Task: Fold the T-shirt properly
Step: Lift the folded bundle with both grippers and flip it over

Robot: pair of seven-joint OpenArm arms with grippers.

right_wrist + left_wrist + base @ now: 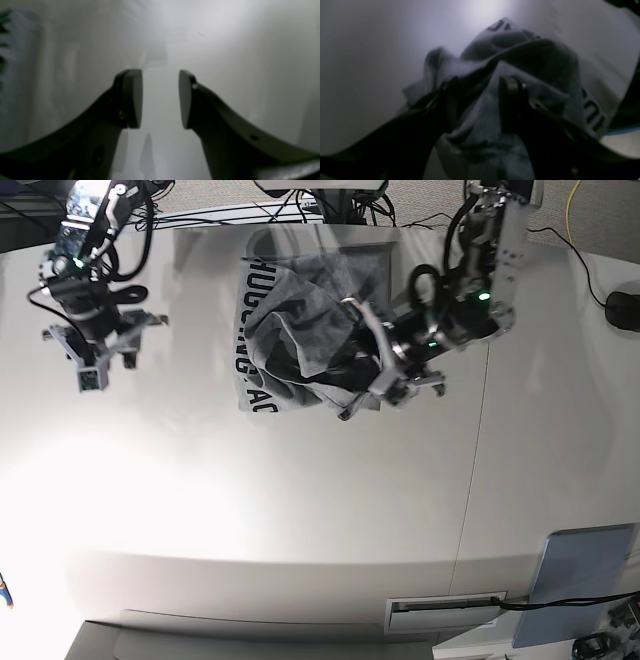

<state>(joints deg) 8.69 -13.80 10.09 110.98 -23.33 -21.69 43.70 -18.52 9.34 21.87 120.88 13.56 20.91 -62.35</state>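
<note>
Lying bunched near the worktop's (300, 510) far edge, the T-shirt (290, 345) looked soft, light and floppy. The left claw (480, 100) hovered above the cloth, open and empty. The right claw (160, 97) hung released, well apart. Hem corners seemed the best hold.

A white tabletop (300, 510) fills most of the base view, with a bright glare patch toward its lower left. A thin seam runs down its right part. At the far edge, dark cables (200, 218) lie bunched, and a yellow cable (572, 210) hangs at the upper right. A black rounded object (624, 310) sits at the right edge. A grey-blue flat panel (585, 585) rests at the lower right corner, beside a slotted bracket (445, 612).
</note>
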